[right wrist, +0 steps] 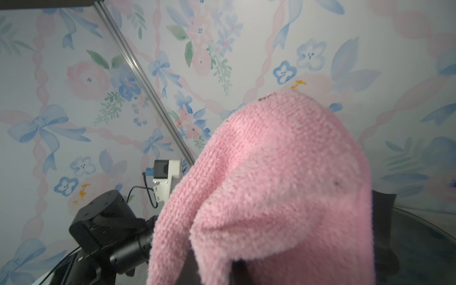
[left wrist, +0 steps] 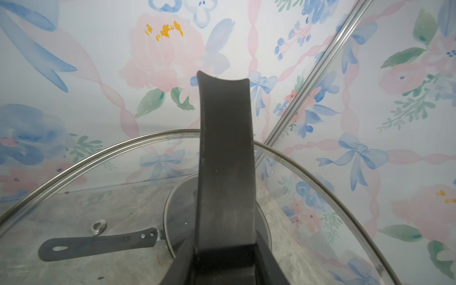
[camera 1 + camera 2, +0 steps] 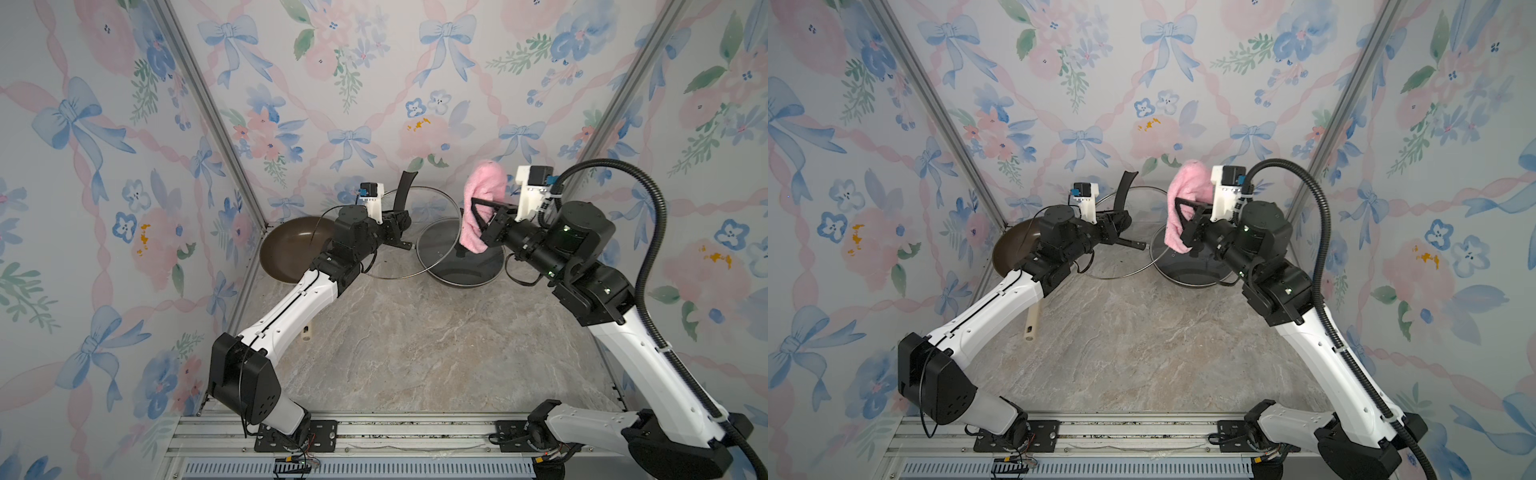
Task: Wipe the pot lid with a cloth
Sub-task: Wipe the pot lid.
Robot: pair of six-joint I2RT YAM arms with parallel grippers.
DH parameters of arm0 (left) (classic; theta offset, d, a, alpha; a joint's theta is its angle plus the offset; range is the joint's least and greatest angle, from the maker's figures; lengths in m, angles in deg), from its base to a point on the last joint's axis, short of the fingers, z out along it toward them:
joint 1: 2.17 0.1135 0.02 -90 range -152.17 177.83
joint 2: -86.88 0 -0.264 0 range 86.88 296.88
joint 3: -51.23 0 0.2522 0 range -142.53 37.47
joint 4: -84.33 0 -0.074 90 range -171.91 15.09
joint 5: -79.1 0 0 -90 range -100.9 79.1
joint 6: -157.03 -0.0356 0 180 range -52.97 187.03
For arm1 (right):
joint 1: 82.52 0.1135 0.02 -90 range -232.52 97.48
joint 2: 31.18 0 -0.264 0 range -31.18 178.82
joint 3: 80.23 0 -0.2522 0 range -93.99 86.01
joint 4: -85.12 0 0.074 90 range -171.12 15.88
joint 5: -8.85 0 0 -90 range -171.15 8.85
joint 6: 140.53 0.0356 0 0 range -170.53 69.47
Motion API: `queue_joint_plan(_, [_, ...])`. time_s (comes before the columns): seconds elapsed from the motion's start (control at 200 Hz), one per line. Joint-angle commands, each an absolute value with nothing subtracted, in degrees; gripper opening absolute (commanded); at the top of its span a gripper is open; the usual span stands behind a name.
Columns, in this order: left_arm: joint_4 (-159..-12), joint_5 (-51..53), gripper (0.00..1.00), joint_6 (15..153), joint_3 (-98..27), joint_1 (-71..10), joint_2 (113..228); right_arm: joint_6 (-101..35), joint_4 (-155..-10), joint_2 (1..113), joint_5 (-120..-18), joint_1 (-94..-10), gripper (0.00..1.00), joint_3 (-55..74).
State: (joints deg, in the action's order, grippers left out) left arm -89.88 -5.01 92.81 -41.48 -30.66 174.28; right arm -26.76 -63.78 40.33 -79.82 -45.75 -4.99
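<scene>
Cloth (image 3: pixel 484 195) over lidded black pan (image 3: pixel 465 282)

a brown frying pan (image 3: pixel 286 249) lies in the desk's (image 3: pixel 415 353) far left corner. floral wallpaper (image 3: pixel 332 95) covers the walls.

In a top view the bench (image 3: pixel 415 345) fills the lower middle of the frame. The frying pan (image 3: pixel 286 249) lies at centre left, in the bench's back left corner, with its handle running down-frame under the left arm. At the centre the pot lid (image 3: pixel 428 208) stands tilted, its handle rising from the left pincer (image 3: pixel 398 218). Just right of it, overlapped by its rim, a smaller lid (image 3: pixel 440 251) sits on a pan (image 3: pixel 461 284). The cloth (image 3: pixel 484 195) hangs from the right pincer (image 3: pixel 476 212), over the smaller lid and right of the pot lid.
</scene>
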Motion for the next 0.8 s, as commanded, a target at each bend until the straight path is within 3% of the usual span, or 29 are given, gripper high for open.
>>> queue_joint_plan(0.0, [-102.5, -8.4, 0.02, 87.1, -45.3, -31.2, 172.9, -27.4, -63.1, 46.4, -78.1, -40.9, 0.03, -0.9])
queue_joint_plan(0.205, [-104.9, -8.3, 0.02, 85.5, -44.3, -32.1, 170.2, -24.9, -67.8, 54.0, -81.3, -35.4, 0.03, 1.5])
queue_joint_plan(0.42, [-108.3, -8.0, 0.02, 84.5, -38.2, -33.1, 163.1, -24.2, -62.6, 57.9, -95.2, -34.6, 0.01, 1.7])
queue_joint_plan(0.535, [-109.2, -8.8, 0.02, 83.9, -35.4, -34.1, 159.9, -24.5, -58.6, 59.1, -102.9, -36.4, 0.01, 0.0])
queue_joint_plan(0.795, [-109.3, -7.6, 0.02, 83.1, -33.2, -37.9, 157.9, -30.4, -60.5, 62.0, -101.8, -43.4, 0.01, -6.0])
